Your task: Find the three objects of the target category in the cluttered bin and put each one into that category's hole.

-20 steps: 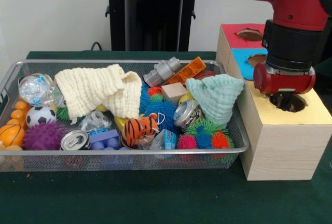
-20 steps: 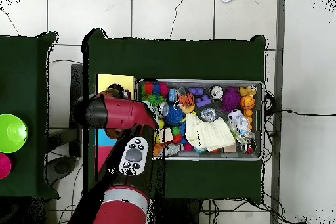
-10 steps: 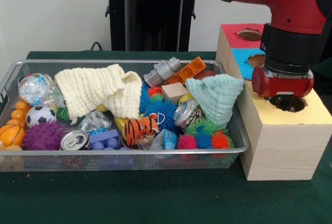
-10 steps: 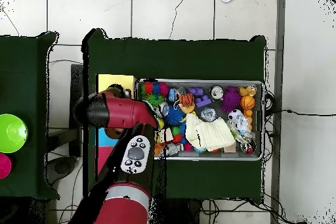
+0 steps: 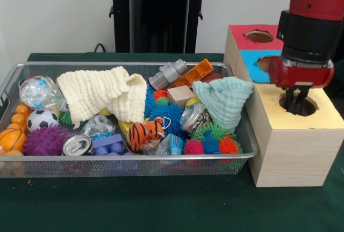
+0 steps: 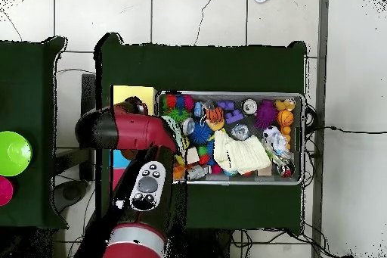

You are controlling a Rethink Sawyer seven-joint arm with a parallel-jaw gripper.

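The wooden box stands right of the wire bin, with a red, a blue and a yellow top section, each with a hole. My gripper hangs straight down over the yellow section's hole, its tips below the rim, open with nothing between them. In the overhead view the red arm covers the gripper and most of the box; only parts of the yellow, blue and red tops show. The bin holds a cream cloth, a teal cloth, a tiger toy, spiky balls, cans and blocks.
A soccer ball, a purple spiky ball and an orange ball lie at the bin's left end. A black stand rises behind the bin. On a side table sits a green bowl.
My gripper has risen a little in the yellow hole and shifted slightly right. Nothing in the bin has moved.
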